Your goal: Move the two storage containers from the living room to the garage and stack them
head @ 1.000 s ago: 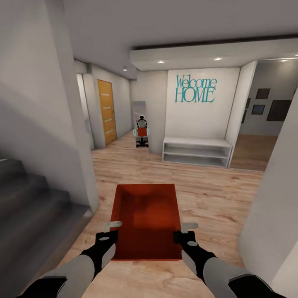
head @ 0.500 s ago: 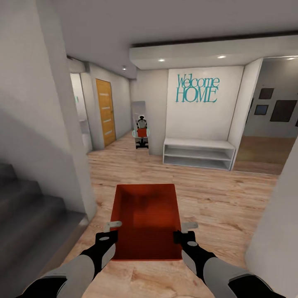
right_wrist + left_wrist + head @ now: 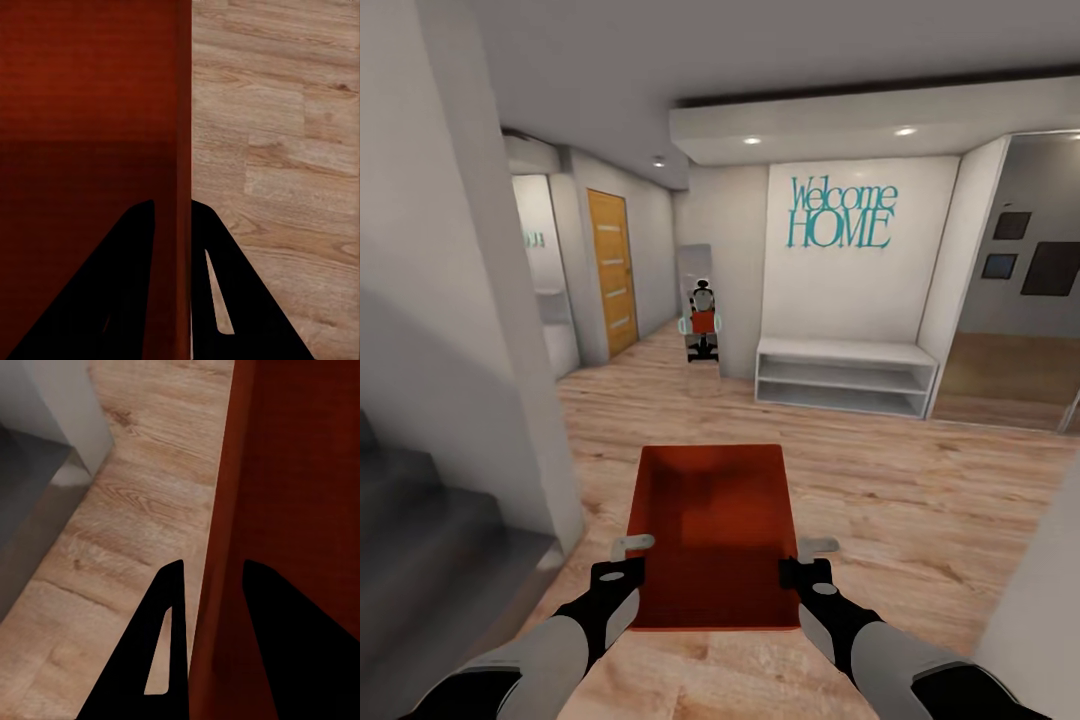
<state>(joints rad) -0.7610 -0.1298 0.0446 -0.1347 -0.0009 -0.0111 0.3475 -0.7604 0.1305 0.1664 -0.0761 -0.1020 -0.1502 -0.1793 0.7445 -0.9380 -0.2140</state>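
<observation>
One orange-red open-top storage container (image 3: 710, 530) hangs level in front of me over light wood planks, held by both arms. My left gripper (image 3: 632, 557) is shut on its left side wall and my right gripper (image 3: 801, 557) is shut on its right side wall. The left wrist view has the left gripper (image 3: 214, 600) astride the container's wall (image 3: 300, 472), one dark finger on each side. In the right wrist view the right gripper (image 3: 174, 225) pinches the opposite wall of the container (image 3: 90, 112) the same way. The garage and its floor are out of view.
A grey staircase (image 3: 430, 540) and a white wall corner (image 3: 510, 380) stand close on the left. Another wall (image 3: 1045, 620) crowds the right. Ahead, open wood floor leads to a white low shelf (image 3: 845, 375), a mirror (image 3: 702, 300) and an orange-wood door (image 3: 610, 270).
The whole view has shifted as I roll forward: the left wall corner and stairs slid leftward and the right wall receded. The container and both grippers keep the same hold.
</observation>
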